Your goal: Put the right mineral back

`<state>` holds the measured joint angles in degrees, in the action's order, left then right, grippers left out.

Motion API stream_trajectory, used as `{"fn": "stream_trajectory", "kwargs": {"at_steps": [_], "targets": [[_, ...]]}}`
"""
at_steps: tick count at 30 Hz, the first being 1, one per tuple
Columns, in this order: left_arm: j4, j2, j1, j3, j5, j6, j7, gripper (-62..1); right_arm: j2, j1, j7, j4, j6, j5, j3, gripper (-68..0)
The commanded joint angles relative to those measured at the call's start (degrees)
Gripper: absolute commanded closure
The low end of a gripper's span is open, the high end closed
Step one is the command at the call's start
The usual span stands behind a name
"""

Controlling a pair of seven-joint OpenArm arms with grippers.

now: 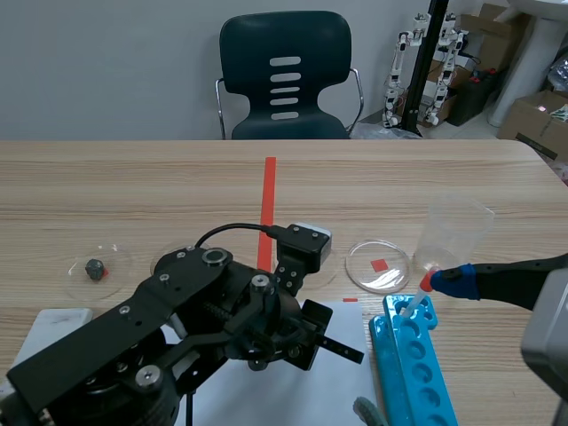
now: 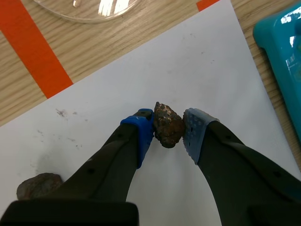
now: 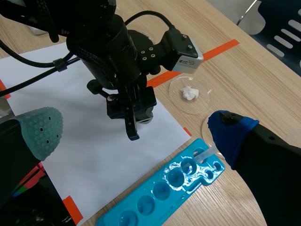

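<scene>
My left gripper [image 2: 168, 126] is shut on a rough brown mineral [image 2: 168, 125], pinched between its blue pads just above the white paper [image 2: 211, 70]. A second grey-brown stone [image 2: 40, 184] lies on the paper beside the left finger. In the scene view the left arm [image 1: 204, 311] stands over the paper [image 1: 337, 382]. A dish [image 1: 71, 271] at the left holds a dark grey mineral [image 1: 94, 268]. Another dish [image 3: 178, 82] holds a white mineral [image 3: 189, 93]. An empty dish [image 1: 378, 264] lies over a red square. My right gripper [image 3: 135, 123] is open beside the teal tray [image 3: 160, 193].
A teal well tray [image 1: 413, 364] lies right of the paper, with a clear dropper [image 1: 410, 306] at its far end. A clear plastic cup [image 1: 457, 226] stands behind it. A dark chair [image 1: 286, 75] is across the table. A white block [image 1: 53, 321] sits at the left.
</scene>
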<state>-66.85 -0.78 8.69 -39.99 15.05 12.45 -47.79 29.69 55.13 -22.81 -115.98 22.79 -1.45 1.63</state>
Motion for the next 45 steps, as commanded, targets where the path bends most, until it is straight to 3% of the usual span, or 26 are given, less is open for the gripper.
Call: {"fn": "stream_trajectory", "kwargs": {"at_steps": [1,12,38,40,45], "targets": [[0.17,1.05,1.05,0.07,0.04,0.33,-0.04,-9.0,0.13,0.22,-0.70,-0.31,-0.24,0.63,-0.15,-65.3],[4.04,3.61,3.74,0.09,-0.50,1.68,-3.32,-9.0,0.15,0.22,-0.70,-0.31,-0.24,0.63,-0.15,-65.3],[4.17,4.13,3.82,0.09,-0.44,2.91,-4.76,-9.3,0.15,0.22,-0.70,-0.31,-0.24,0.63,-0.15,-65.3],[4.17,4.13,3.82,0.09,-0.24,2.91,-4.76,-12.3,0.15,0.22,-0.70,-0.31,-0.24,0.63,-0.15,-65.3],[4.17,4.11,3.82,0.09,-0.22,3.10,-4.76,-28.8,0.15,0.22,-0.70,-0.31,-0.24,0.63,-0.15,-65.3]]}}
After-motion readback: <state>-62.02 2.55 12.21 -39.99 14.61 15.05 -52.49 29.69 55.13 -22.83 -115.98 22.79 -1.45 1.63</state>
